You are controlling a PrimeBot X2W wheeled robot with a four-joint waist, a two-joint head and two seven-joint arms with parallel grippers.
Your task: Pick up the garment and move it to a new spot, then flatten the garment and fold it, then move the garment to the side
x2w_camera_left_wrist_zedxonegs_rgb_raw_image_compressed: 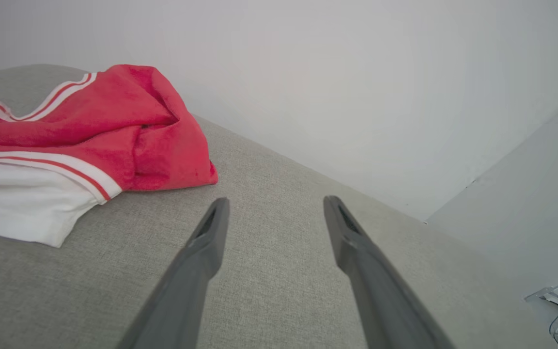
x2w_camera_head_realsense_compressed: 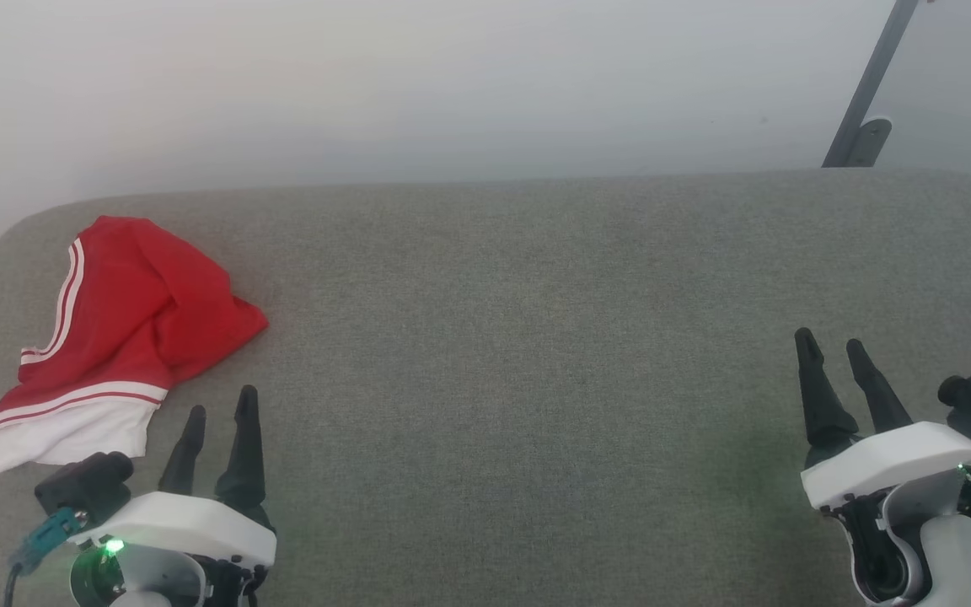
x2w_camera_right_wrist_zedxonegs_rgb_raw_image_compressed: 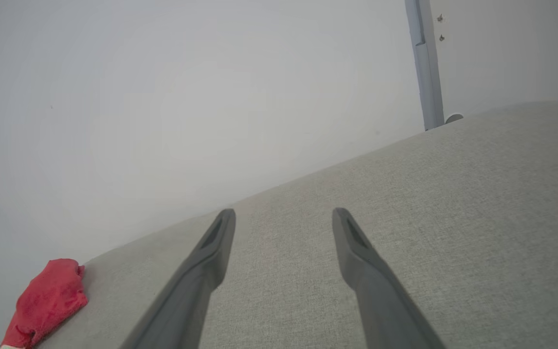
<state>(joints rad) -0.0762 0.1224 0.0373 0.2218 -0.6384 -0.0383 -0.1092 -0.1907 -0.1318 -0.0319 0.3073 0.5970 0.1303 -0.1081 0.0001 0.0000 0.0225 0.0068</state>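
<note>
The garment (x2w_camera_head_realsense_compressed: pixel 127 324) is a red jersey with a white sleeve and white-and-red striped trim, lying crumpled at the far left of the grey fabric table (x2w_camera_head_realsense_compressed: pixel 536 337). In the left wrist view the garment (x2w_camera_left_wrist_zedxonegs_rgb_raw_image_compressed: pixel 90 135) lies up and to the left of my fingers. My left gripper (x2w_camera_head_realsense_compressed: pixel 220 403) hovers open just to the garment's lower right, apart from it, with nothing between its fingers. At the table's right side my right gripper (x2w_camera_head_realsense_compressed: pixel 829 344) stands open and empty. Far off at lower left in the right wrist view, the garment (x2w_camera_right_wrist_zedxonegs_rgb_raw_image_compressed: pixel 46 300) appears small.
A white wall (x2w_camera_head_realsense_compressed: pixel 452 84) runs behind the table's far edge. A dark slanted post with a bracket (x2w_camera_head_realsense_compressed: pixel 861 110) stands at the back right. The table's rounded left corner (x2w_camera_head_realsense_compressed: pixel 5 244) lies close to the garment.
</note>
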